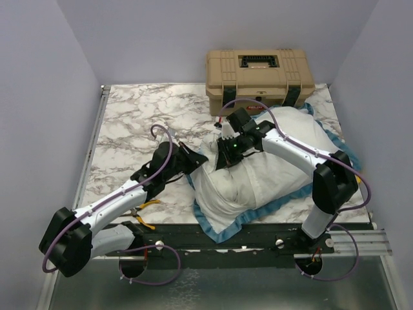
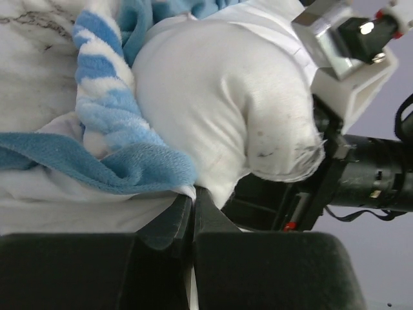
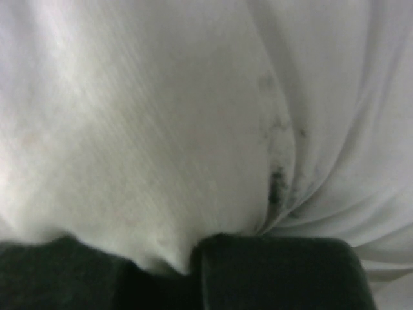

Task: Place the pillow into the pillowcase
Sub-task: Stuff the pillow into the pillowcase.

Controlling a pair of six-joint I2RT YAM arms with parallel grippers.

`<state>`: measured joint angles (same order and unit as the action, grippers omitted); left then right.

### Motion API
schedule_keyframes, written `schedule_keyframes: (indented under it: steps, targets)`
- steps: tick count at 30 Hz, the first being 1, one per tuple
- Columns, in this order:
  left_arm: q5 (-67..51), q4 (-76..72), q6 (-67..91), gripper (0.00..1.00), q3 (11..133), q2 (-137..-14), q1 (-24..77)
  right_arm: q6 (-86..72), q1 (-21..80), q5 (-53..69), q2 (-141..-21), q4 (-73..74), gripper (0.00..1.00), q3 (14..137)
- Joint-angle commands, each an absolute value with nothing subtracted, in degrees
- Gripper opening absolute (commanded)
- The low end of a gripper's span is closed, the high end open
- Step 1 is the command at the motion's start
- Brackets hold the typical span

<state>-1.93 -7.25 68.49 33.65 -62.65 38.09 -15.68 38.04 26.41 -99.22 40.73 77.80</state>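
Observation:
The pillowcase lies at the table's centre right, white side out, with its blue frilled edging (image 1: 258, 223) along the near and right sides. A plump white pillow corner (image 2: 219, 97) with dark specks bulges out beside the frill (image 2: 103, 129). My left gripper (image 1: 193, 158) is shut, pinching a thin white edge of the pillowcase (image 2: 188, 191) just under the frill. My right gripper (image 1: 224, 158) is shut on a fold of the pillow (image 3: 148, 161), which fills its view. In the top view I cannot tell where pillow ends and case begins.
A tan hard case (image 1: 260, 72) stands at the back edge of the marble table (image 1: 135, 123). Yellow-handled pliers (image 1: 147, 213) lie by the left arm near the front edge. The right wrist camera housing (image 2: 352, 58) sits close to the pillow corner.

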Motion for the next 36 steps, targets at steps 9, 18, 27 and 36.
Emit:
schedule_keyframes:
  steps: [9,18,27,36]
  targets:
    - [5.39,-21.00,59.20,0.00,55.69,-67.69,37.00,-5.25,40.55,41.91,-101.71,50.34,0.00,72.09]
    - [5.24,-24.11,50.74,0.00,66.19,-68.88,37.28,-2.17,40.96,47.27,-107.33,52.22,0.00,74.82]
    - [-3.45,-31.85,51.67,0.00,65.20,-70.98,40.75,-15.87,40.35,42.78,-109.04,43.11,0.06,83.49]
    - [20.03,-28.73,52.74,0.00,42.51,-52.13,40.51,-21.39,36.43,25.31,-90.39,47.43,0.81,79.17]
